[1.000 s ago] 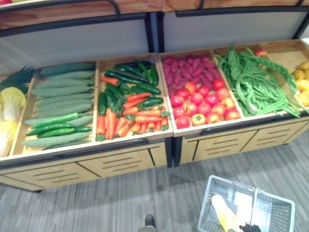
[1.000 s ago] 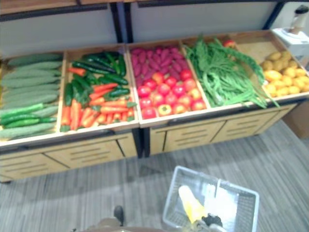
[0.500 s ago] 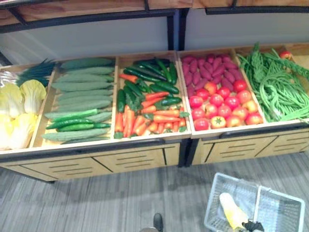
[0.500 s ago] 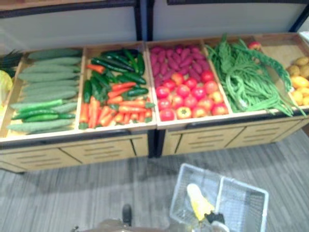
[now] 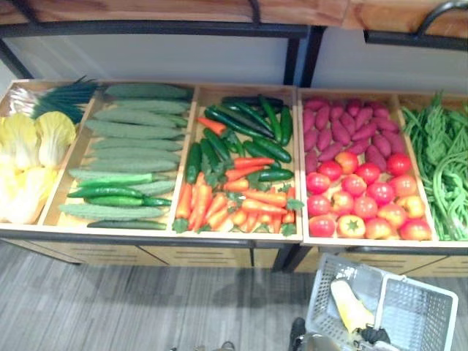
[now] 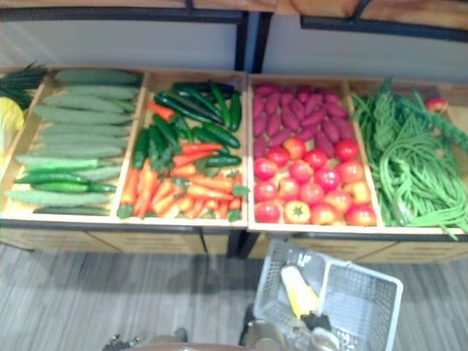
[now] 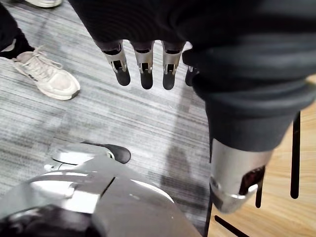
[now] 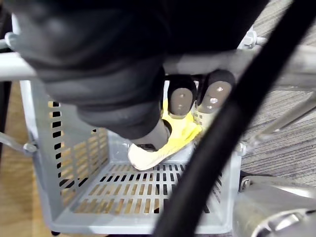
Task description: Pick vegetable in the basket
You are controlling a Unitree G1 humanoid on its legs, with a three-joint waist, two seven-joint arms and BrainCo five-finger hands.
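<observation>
A grey plastic basket hangs low at the right, in front of the vegetable stand. In it lies one pale yellow leafy vegetable, which shows again as the yellow vegetable on the slotted bottom. My right hand is shut on the basket's grey handle bar, fingers curled over it. The same hand is a dark shape at the basket's near rim. My left hand hangs over the floor, fingers straight, holding nothing.
The wooden stand holds cabbages, cucumbers, green peppers, carrots, purple sweet potatoes, tomatoes and green beans. A person's pale shoe stands on the grey floor near my left hand.
The camera has swung left and come closer, so the stand sits further right and larger. The basket stays at the lower right in my right hand.
</observation>
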